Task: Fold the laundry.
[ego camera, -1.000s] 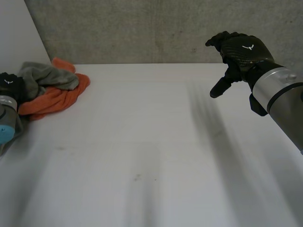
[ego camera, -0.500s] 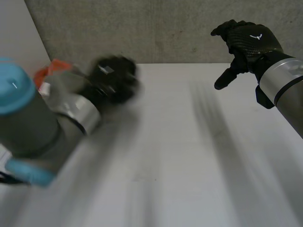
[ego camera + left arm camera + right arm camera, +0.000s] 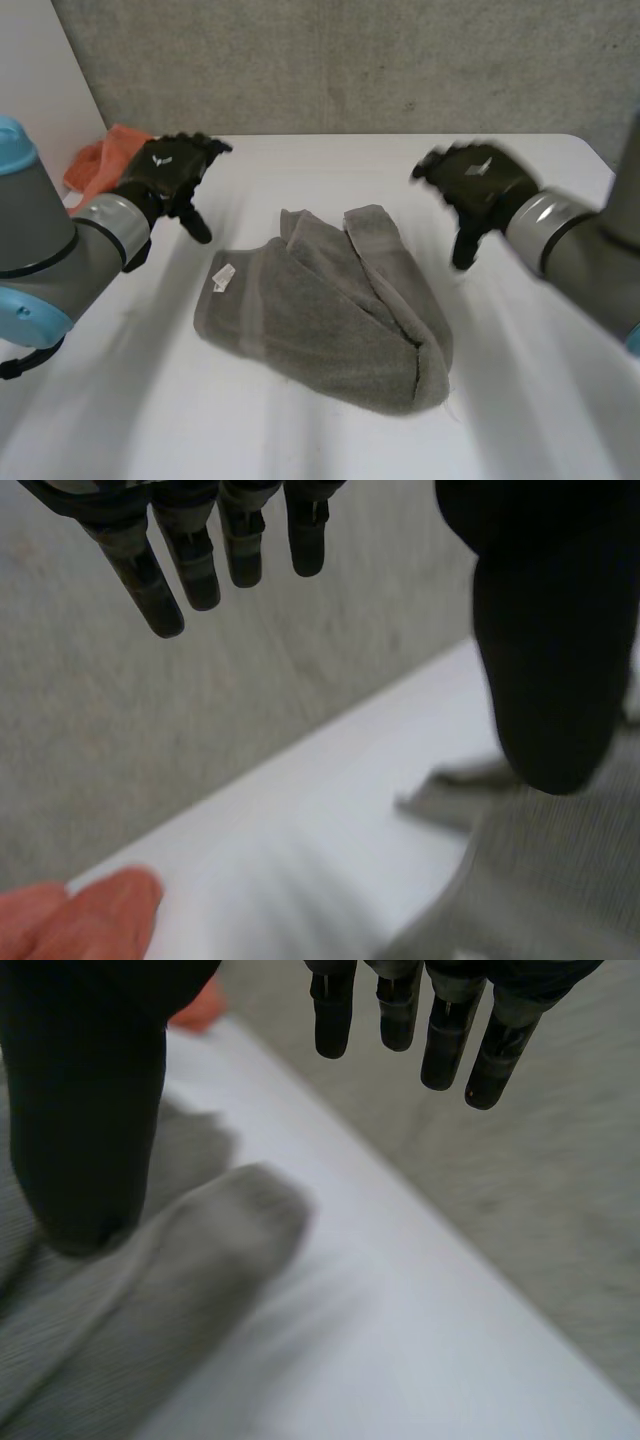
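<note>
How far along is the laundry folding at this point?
Done: one grey towel lies rumpled on the table, apart from the orange cloth at the far corner. In hand: nothing; left hand and right hand hover open either side of it. Left: every fold, both pieces.

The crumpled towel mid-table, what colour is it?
The towel is grey, seen best in the head view.

Grey towel point(image 3: 330, 310) lies crumpled approx mid-table point(image 3: 300, 170) — loosely bunched, not flat, w/ a thick rolled fold along its right side and a small white tag point(image 3: 221, 277) at its left edge. Orange cloth point(image 3: 98, 160) sits heaped at the table's far-left corner — well apart from the towel.
</note>
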